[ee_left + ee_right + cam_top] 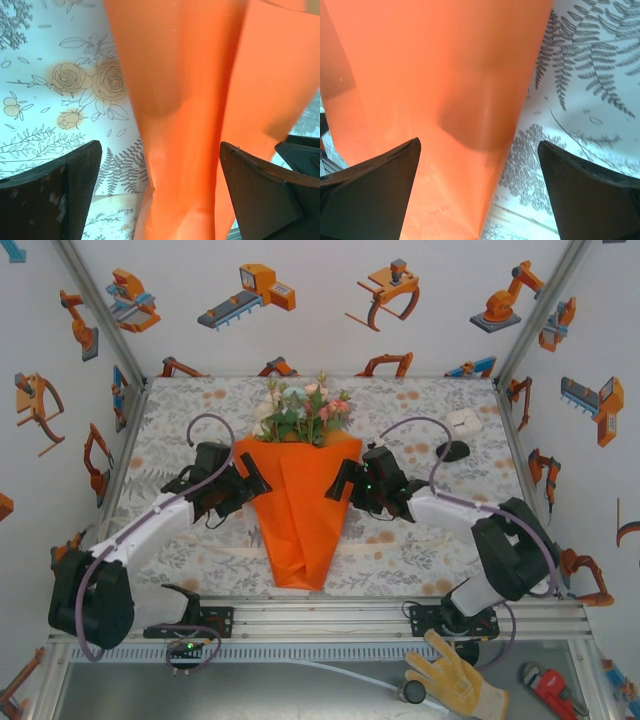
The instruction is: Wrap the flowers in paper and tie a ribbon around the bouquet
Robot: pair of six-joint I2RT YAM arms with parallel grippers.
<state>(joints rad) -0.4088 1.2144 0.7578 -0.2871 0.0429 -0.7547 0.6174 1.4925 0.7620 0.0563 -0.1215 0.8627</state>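
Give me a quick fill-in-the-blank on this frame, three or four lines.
1. The paper, folded into a cone, is ___ in colour.
2. The flowers stick out of its ___ end, not the pointed one.
3. The left hand and right hand flank the cone, both ___.
4. The white box lies on the cone's ___ side in the top view.
Missing: orange; wide; open; right.

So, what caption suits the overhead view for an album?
Both open, left fingers and right fingers flank the bouquet: flowers poking from an orange paper cone.
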